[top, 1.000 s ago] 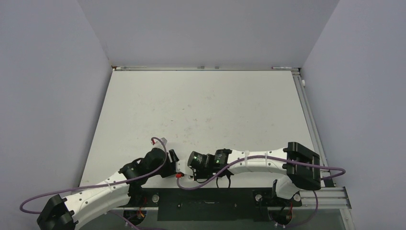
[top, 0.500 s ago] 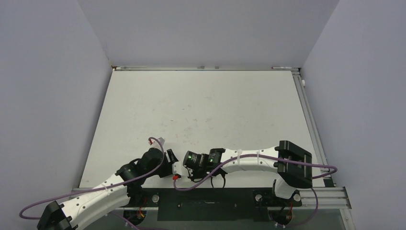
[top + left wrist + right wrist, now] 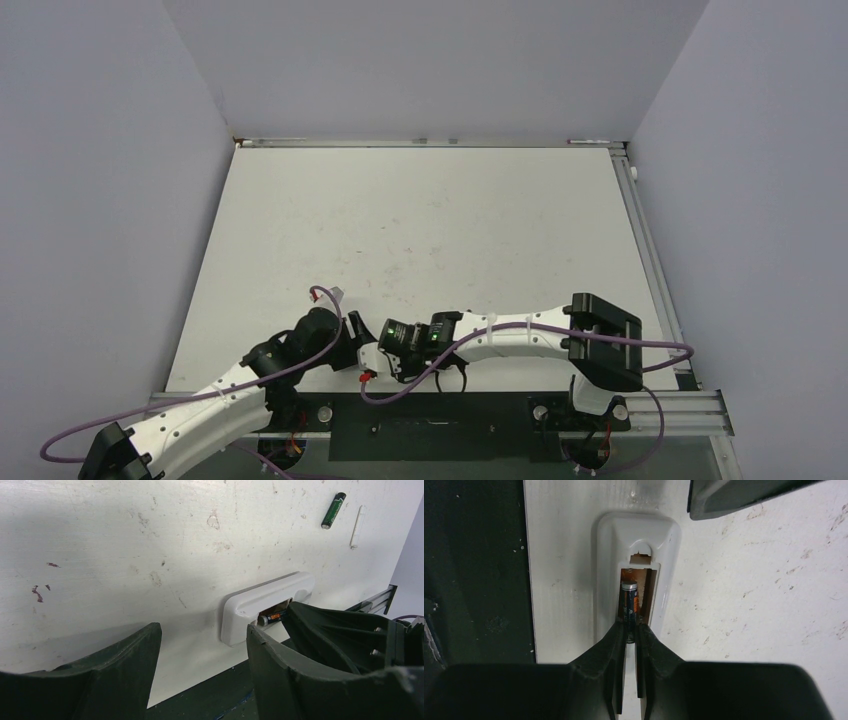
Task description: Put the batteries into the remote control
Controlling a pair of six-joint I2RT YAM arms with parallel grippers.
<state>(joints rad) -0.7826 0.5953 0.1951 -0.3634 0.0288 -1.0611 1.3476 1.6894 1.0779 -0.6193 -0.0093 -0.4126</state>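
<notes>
The white remote control [image 3: 639, 535] lies back-up at the table's near edge, its battery bay open; it also shows in the left wrist view as the remote control [image 3: 250, 607]. A dark battery [image 3: 629, 600] with an orange band lies lengthwise in the bay. My right gripper [image 3: 629, 630] is shut on that battery's near end, and its fingers [image 3: 325, 630] reach in from the right. My left gripper [image 3: 204, 630] stands open just short of the remote's end, holding nothing. A second, dark green battery [image 3: 333, 510] lies loose farther out. From above, both grippers [image 3: 365, 350] cover the remote.
A slim white strip [image 3: 355, 526] lies beside the loose battery. The table's dark front rail [image 3: 474, 580] runs right alongside the remote. Grey walls close in the table on three sides.
The right arm has shifted left toward the left gripper, carrying the battery with it. The left arm has drawn back slightly and its jaws have widened a little.
</notes>
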